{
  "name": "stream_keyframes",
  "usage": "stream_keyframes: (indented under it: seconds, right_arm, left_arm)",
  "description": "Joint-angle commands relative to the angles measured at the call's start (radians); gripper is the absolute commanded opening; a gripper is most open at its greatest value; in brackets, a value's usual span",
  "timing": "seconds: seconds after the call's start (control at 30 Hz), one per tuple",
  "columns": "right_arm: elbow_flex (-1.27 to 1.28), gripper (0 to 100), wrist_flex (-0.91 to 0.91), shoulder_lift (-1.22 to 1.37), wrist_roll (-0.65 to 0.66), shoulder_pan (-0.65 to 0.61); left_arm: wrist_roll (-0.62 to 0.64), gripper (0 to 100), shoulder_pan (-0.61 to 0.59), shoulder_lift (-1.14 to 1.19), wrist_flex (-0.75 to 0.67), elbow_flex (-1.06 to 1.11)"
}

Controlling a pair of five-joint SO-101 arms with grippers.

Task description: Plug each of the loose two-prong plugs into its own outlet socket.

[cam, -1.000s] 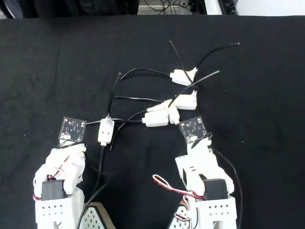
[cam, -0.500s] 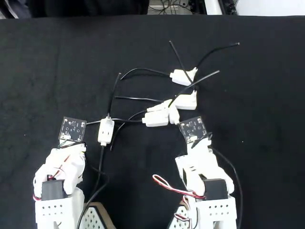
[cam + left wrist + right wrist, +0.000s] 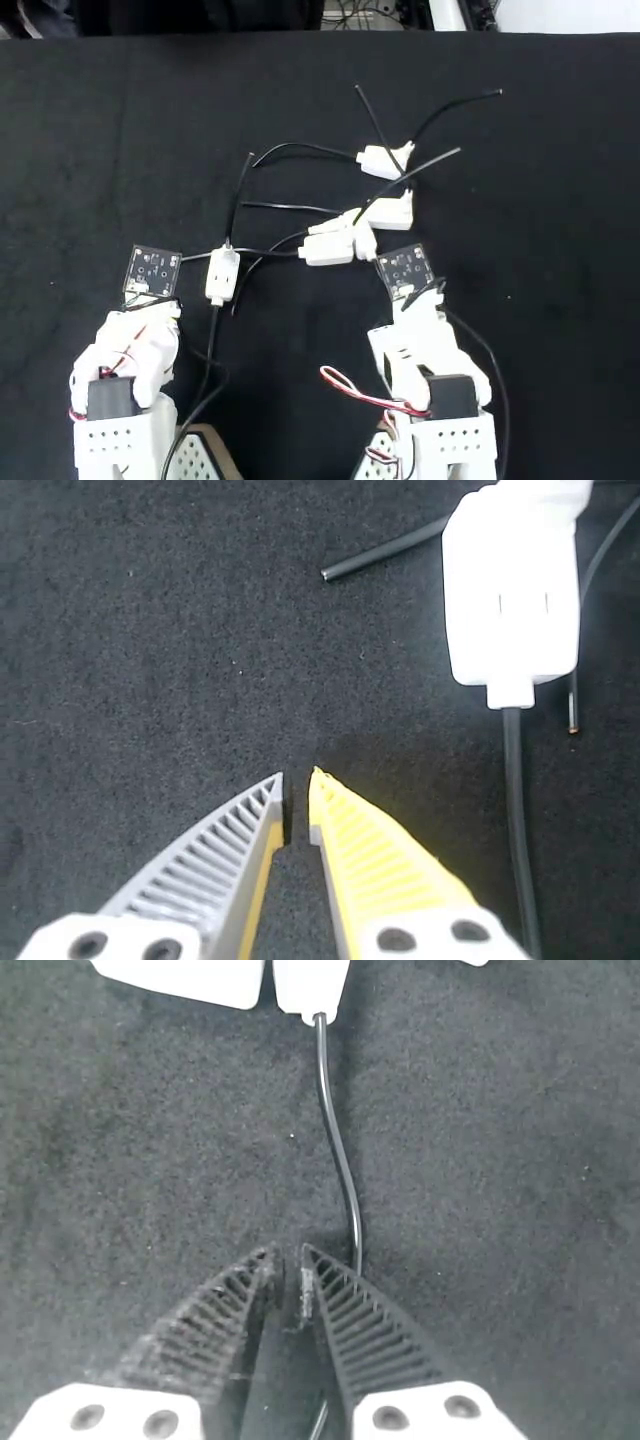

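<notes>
**Grippers shut, plugs and sockets loose on the cloth**

Cloth of plain black point(image 3: 80, 150) covers the table, and we go across it from the left. At the near left we see the left arm point(image 3: 125, 370). The left gripper point(image 3: 297, 780) has its grey and yellow fingers drawn together over bare cloth, with only a sliver between the tips and nothing held. Just right of that arm lies a white socket block point(image 3: 221, 272). The left wrist view shows two slots in its face. Its black cord point(image 3: 212, 340) runs toward the near edge, passing right of the left arm.

In the middle we find a cluster of white plug and socket pieces. Two of them point(image 3: 328, 250) lie side by side and touching. A smaller piece point(image 3: 365, 241) sits at their right end. Farther off and to the right are another piece point(image 3: 395, 208) and the farthest piece point(image 3: 383, 160). Thin black cables point(image 3: 300, 150) fan out from the cluster toward the far side. We cannot tell which pieces are plugs and which are sockets.

At the near right is the right arm point(image 3: 435, 370), just near of the cluster. The right gripper point(image 3: 288, 1255) is closed too, its dark fingers almost meeting, gripping nothing. A black cable point(image 3: 340, 1160) passes just beside one fingertip.
</notes>
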Motion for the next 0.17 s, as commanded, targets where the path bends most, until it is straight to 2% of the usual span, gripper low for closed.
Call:
stream_keyframes:
  seconds: [0.0,0.13]
  right_arm:
    - [-0.002,2.5,0.006,-0.058,-0.006,0.014]
    - [-0.002,2.5,0.006,-0.058,-0.006,0.014]
  left_arm:
    - [-0.005,6,-0.008,-0.002,-0.005,0.019]
    - [-0.005,6,-0.008,-0.002,-0.005,0.019]
